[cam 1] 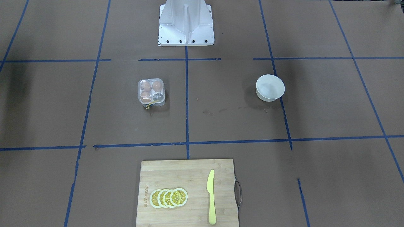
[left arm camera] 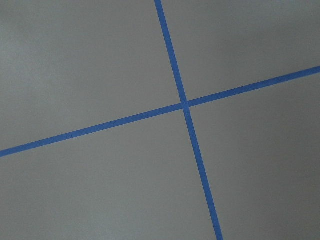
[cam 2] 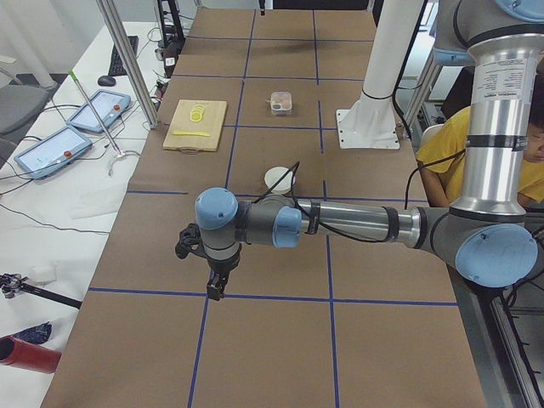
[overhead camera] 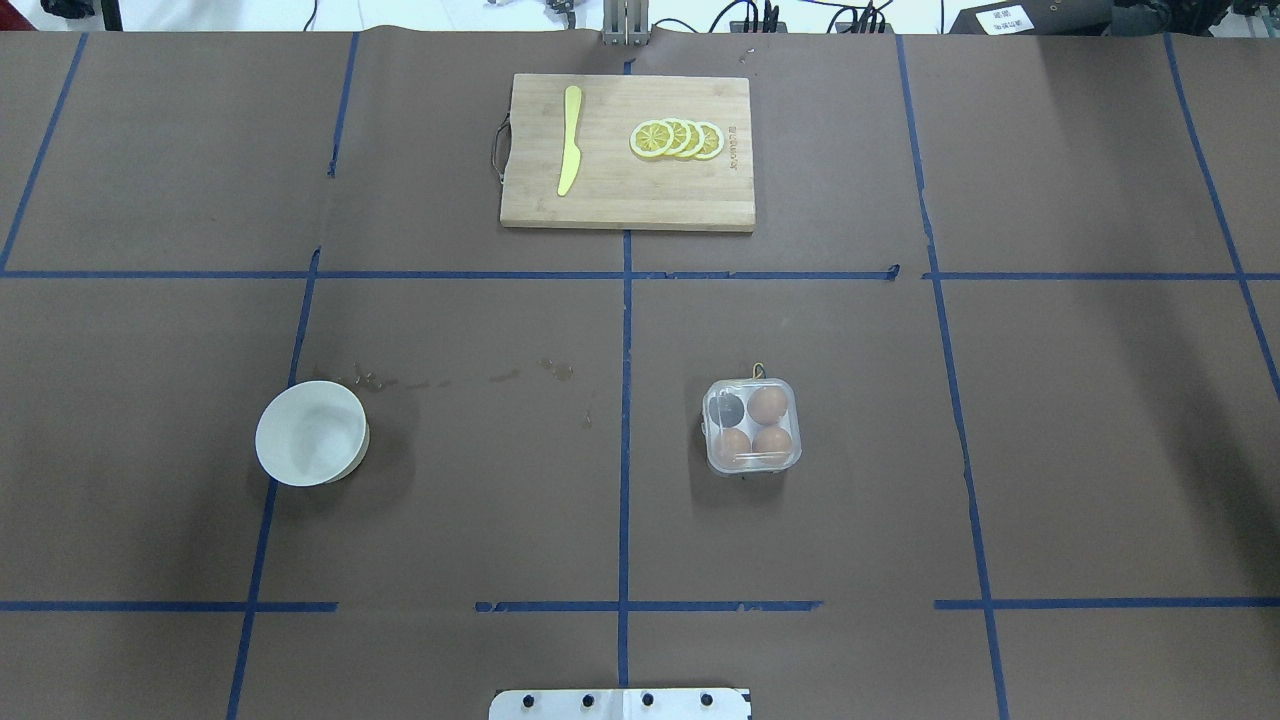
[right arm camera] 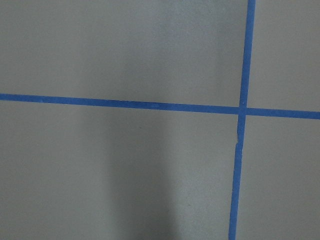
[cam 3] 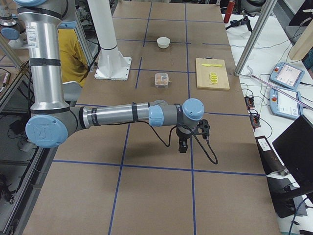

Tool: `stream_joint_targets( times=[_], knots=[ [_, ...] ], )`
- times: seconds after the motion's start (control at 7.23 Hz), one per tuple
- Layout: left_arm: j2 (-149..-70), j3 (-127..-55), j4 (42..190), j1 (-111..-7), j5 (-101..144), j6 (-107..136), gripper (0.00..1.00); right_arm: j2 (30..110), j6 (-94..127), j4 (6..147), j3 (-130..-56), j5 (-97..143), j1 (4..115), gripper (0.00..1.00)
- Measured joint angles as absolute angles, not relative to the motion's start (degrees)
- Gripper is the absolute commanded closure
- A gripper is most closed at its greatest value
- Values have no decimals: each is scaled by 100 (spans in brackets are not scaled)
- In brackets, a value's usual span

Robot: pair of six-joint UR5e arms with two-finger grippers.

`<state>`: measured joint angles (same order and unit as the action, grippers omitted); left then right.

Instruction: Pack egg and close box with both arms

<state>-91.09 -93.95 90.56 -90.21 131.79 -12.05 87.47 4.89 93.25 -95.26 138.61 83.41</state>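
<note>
box [overhead camera: 752, 462] holds 3 eggs [overhead camera: 768, 405] | L fingers [cam 2: 218, 286], R fingers [cam 3: 183, 146]: spread can't tell, side views only

Overhead looks down from behind the base [overhead camera: 620, 703]; front view faces it steeply; both share the box [overhead camera: 751, 426]; side cameras sight along the table [cam 2: 272, 357]; wrists hug tape [left arm camera: 184, 104].

There were 3 eggs [overhead camera: 768, 404], 1 box [overhead camera: 752, 470], 1 bowl [overhead camera: 310, 433], 1 cutting bd [overhead camera: 620, 195], 1 knife [overhead camera: 570, 140], 4 lemon slices [overhead camera: 678, 139] & 2 robot arms [cam 2: 340, 223], 1 L, 1 R.
</note>
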Motion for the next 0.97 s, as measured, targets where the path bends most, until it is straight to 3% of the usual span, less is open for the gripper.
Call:
stream_joint_targets(
  times=[0.97],
  knots=[
    [-9103, -9447, 9051, -9032, 13196, -1222, 0, 8725, 515, 9325, -9535, 13869, 8341, 0]
  ],
)
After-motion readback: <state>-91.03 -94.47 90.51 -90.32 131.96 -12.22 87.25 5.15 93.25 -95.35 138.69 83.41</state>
